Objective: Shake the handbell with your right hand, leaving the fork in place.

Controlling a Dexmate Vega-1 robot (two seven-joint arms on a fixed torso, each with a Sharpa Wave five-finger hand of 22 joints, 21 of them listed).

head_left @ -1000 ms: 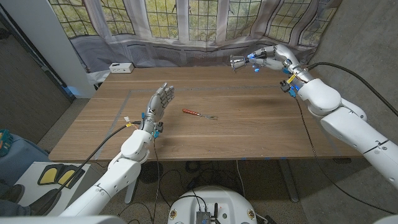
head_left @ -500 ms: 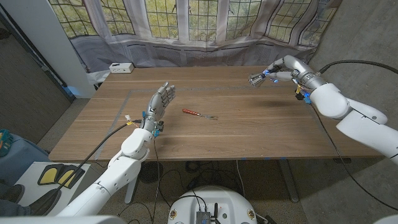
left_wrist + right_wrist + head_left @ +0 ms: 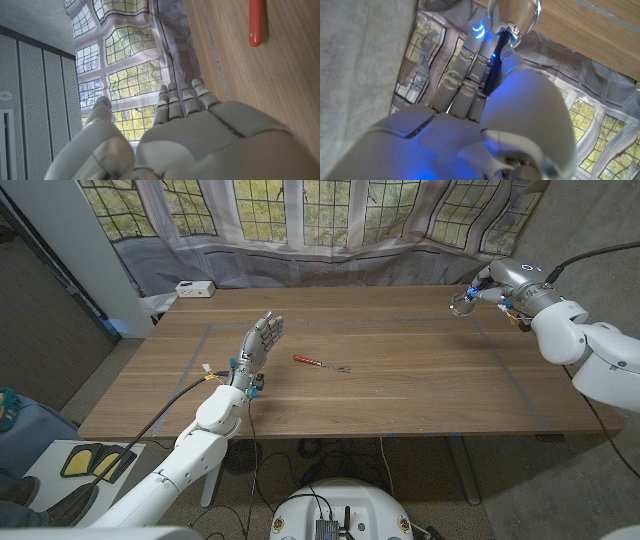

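Tabletop unchanged; right hand (image 3: 492, 288) swung handbell (image 3: 462, 304) rightward.

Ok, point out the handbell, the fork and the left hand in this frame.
handbell (image 3: 462, 304): head view, on its silver bell body, held by the right hand.
fork (image 3: 308, 361): head view, on its red handle, lying on the table.
left hand (image 3: 257, 343): head view, on the palm, fingers spread.

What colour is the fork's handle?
Red, on the fork lying mid-table; the left wrist view shows the handle best.

Head camera looks down over the table (image 3: 400, 380); wrist cameras sit close behind each hand.
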